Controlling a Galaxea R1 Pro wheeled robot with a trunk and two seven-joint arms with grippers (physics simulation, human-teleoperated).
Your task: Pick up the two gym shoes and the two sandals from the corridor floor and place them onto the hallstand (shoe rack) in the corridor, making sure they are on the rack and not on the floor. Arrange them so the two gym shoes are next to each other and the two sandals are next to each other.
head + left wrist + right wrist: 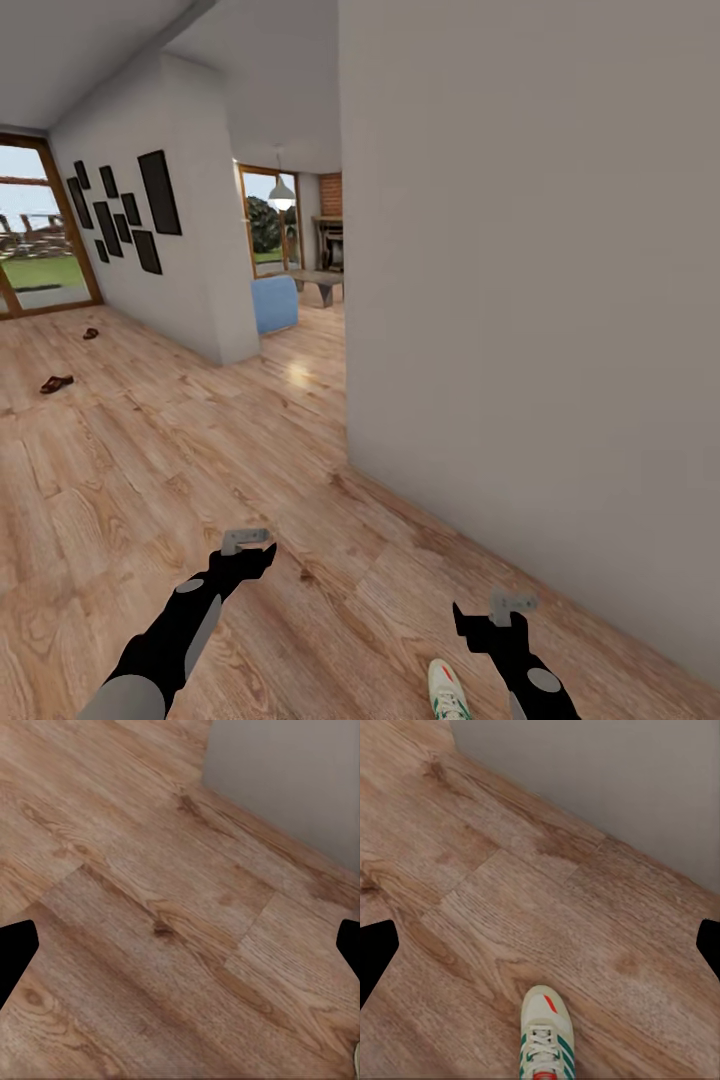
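A cream-white lace-up gym shoe lies on the wood-plank corridor floor near the grey wall at right — two brown sandals sit far left, well apart from it.

a plain grey wall fills the right side of the head view, ending in a vertical corner edge. light brown wood-plank floor with visible grain and knots runs from the foreground to the far rooms. at left, a wood-framed glazed door opens onto grass and sky. a white partition wall carries a cluster of dark rectangular frames. beyond it: a blue upholstered seat, a low bench, a white pendant lamp, a second wood-framed window and a brick wall section. a bright reflection lies on the floor near the blue seat.
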